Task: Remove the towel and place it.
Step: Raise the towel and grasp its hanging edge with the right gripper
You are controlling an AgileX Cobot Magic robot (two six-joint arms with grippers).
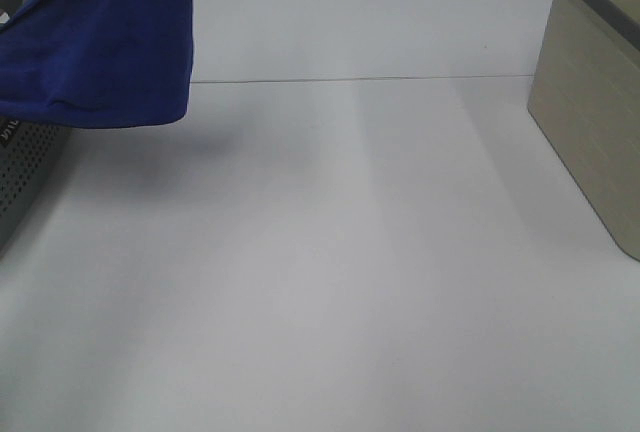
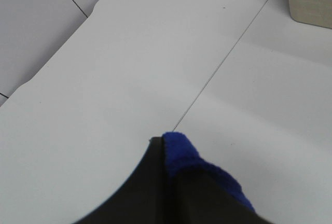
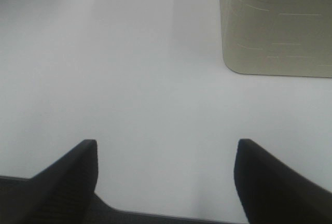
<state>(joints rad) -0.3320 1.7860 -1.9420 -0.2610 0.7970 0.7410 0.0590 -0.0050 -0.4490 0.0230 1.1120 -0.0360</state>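
Towel hangs in the air at the far left, above the grey basket and clear of the table. A fold of it is clamped in the left gripper. The right gripper hovers over the table near the beige basket, its fingers spread and holding nothing, well apart from the cloth.

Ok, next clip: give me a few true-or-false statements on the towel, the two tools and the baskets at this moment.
1. The large royal-blue microfibre towel hangs at the left of the high view. True.
2. The left tool is open and empty. False: it is shut on the towel.
3. The right tool grips a towel corner. False: it is open, holding nothing, over the white table.
4. A beige plastic basket stands at the table's right edge. True.
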